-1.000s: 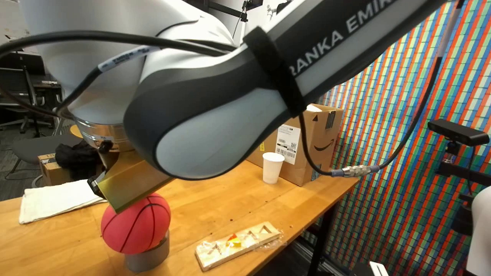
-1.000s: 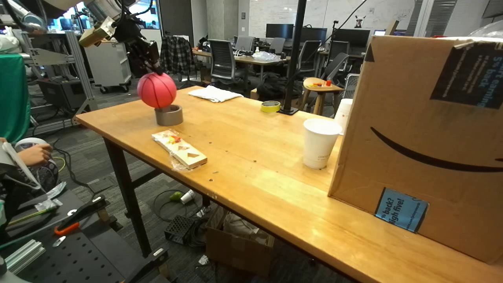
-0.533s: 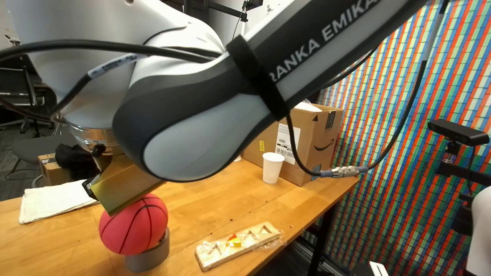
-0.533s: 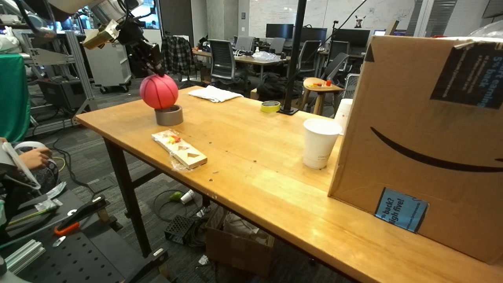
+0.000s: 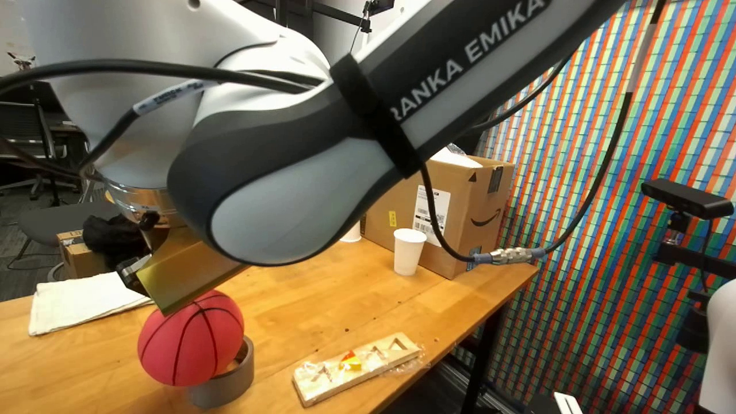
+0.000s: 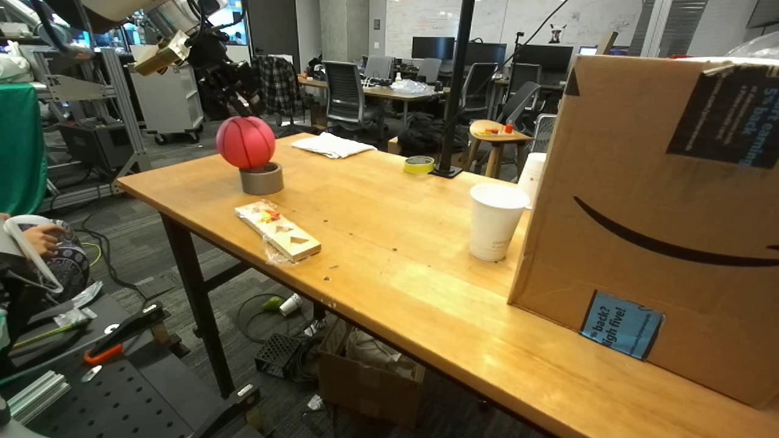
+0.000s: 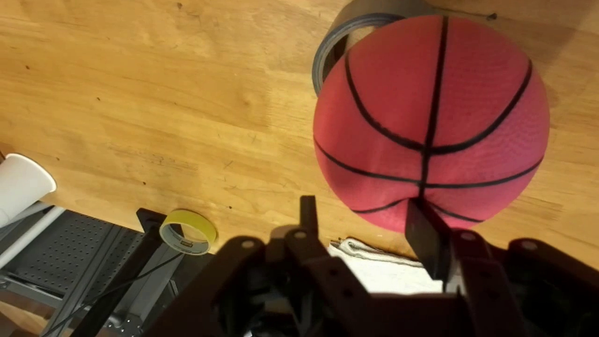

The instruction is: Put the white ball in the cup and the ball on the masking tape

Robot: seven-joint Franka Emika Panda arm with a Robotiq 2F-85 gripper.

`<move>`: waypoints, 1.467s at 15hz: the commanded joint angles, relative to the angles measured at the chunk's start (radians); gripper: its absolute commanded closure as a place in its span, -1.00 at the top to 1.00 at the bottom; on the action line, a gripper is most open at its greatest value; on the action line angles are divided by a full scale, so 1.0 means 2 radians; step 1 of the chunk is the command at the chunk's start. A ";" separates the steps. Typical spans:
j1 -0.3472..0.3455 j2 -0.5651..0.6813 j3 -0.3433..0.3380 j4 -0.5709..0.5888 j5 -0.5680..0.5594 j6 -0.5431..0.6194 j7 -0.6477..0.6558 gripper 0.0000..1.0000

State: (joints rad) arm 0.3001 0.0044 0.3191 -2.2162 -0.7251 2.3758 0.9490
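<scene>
Tool (image 7: pixel 363 206): wide gap, nil held | fingertip (image 7: pixel 427 238) tchg red ball (image 7: pixel 430 117), off-ctr on tape (image 6: pixel 263 182)

Soft glare on table (image 6: pixel 420 267), hand (image 7: pixel 362 210) dark

The ball (image 7: pixel 414 112), red-pink with dark seam lines and its surface pressed in at one spot, sits off-centre over the masking tape (image 6: pixel 263 182), a grey-tan ring lying flat with part of its hollow showing, while the cup (image 6: pixel 496 226), white and slightly tapered, stands upright well apart from both.
</scene>
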 commanded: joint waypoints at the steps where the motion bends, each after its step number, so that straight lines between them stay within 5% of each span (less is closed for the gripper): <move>1: -0.002 -0.014 -0.006 -0.006 -0.001 0.013 -0.003 0.68; 4: -0.007 -0.023 -0.013 -0.009 0.005 0.021 -0.008 1.00; 18: -0.055 -0.042 -0.062 -0.034 0.024 0.066 -0.019 1.00; 22: -0.062 -0.055 -0.068 -0.044 0.067 0.078 -0.040 1.00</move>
State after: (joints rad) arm 0.1883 -0.0512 0.1909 -2.2665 -0.6716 2.4928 0.9289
